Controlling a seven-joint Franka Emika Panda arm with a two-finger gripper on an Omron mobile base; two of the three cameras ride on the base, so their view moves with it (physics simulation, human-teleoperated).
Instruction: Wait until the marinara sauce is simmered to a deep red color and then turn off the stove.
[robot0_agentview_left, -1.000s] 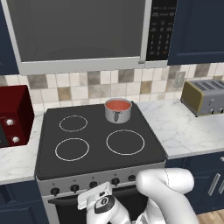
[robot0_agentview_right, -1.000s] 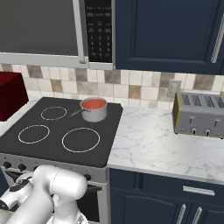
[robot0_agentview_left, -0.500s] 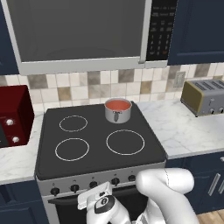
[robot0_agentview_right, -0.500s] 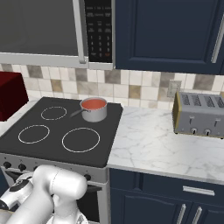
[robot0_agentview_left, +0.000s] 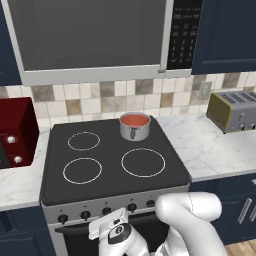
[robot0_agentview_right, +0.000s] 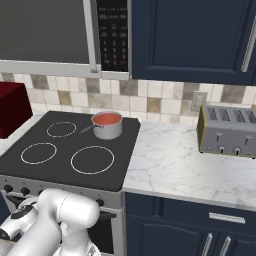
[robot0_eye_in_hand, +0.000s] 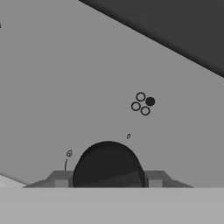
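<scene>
Navy cabinets (robot0_agentview_right: 195, 37) and a beige-and-brown tiled wall (robot0_agentview_left: 95, 100) framed a kitchen with a white marble counter (robot0_agentview_right: 180, 160) on both sides of the stove (robot0_agentview_left: 112, 160). One container stood on the black cooktop: a shiny steel saucepan (robot0_agentview_left: 135, 131) on the back right ring, its short handle pointing toward the front. It held the marinara sauce (robot0_agentview_left: 135, 120), a smooth flat disc of orange-red, closer to salmon than to a deep red, filling the pan nearly to the rim. Four white rings marked the cooktop; three were bare and the pan covered the fourth. Five small black knobs (robot0_agentview_left: 131, 207) could be counted along the silver front panel in the left base view before the arm hid the rest. One grey microwave (robot0_agentview_left: 100, 40) hung above the stove, one red appliance (robot0_agentview_left: 15, 132) sat on the counter to the left, and one four-slot toaster (robot0_agentview_right: 227, 131) sat to the right, well apart from the pan. In the hand view the gripper (robot0_eye_in_hand: 108, 183) was closed around a round black knob (robot0_eye_in_hand: 108, 168) on the grey panel, beside a small mark of four circles with one filled in.
</scene>
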